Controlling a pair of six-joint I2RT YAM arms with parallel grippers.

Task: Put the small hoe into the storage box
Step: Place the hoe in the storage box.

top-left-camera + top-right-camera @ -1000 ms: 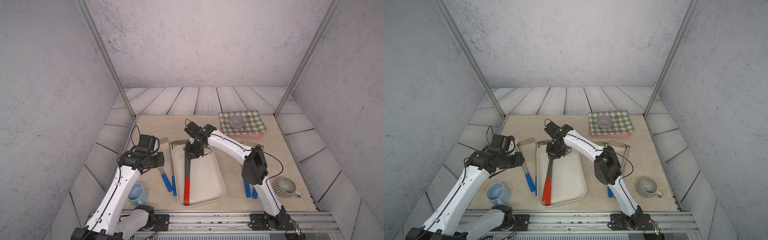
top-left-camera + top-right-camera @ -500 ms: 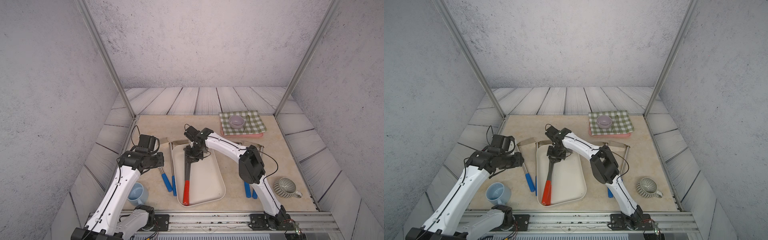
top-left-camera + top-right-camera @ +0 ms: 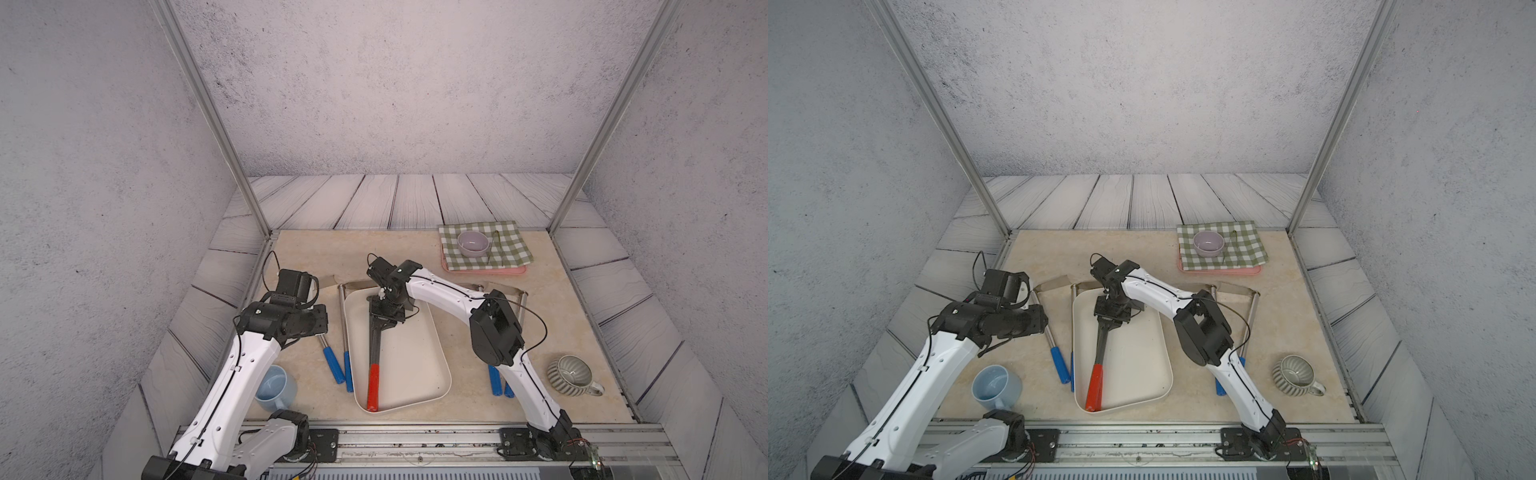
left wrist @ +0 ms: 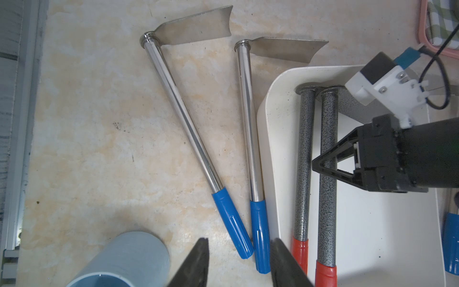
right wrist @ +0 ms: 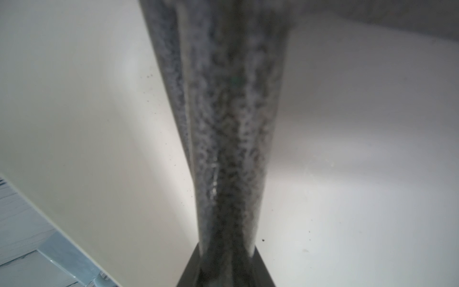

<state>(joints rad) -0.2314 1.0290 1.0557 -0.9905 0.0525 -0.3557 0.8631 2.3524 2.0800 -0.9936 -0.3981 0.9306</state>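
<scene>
**Right end effector [image 3: 386, 318] clamped on the small hoe [image 3: 375, 349], over the storage box [image 3: 415, 365]**

So yeah, its jaws are pinched onto the speckled grey shaft, up near the head end. The wrist view on that arm is basically all blurry shaft with cream box floor behind it. That hoe runs lengthways inside the box, red grip pointing at the near rim. Can't tell if it's actually resting on the floor or hanging just above it. From the left wrist you can see a second grey hoe [image 4: 303, 161] with a red grip just beside it, also in the box. In both top views the two pretty much overlap.

Left end effector [image 4: 239, 241] is up over the desk [image 3: 299, 257], jaws apart with nothing between them. It's above the blue grips of two steel hoes [image 4: 188, 124] lying just left of the box. Two more blue grips [image 3: 494, 380] peek out behind the right arm. Blue mug [image 3: 274, 386] sits near the left base and a ribbed grey cup [image 3: 569, 374] is off to the right. At the back there's a checked cloth [image 3: 507, 253] with a small bowl [image 3: 472, 243] on it.
</scene>
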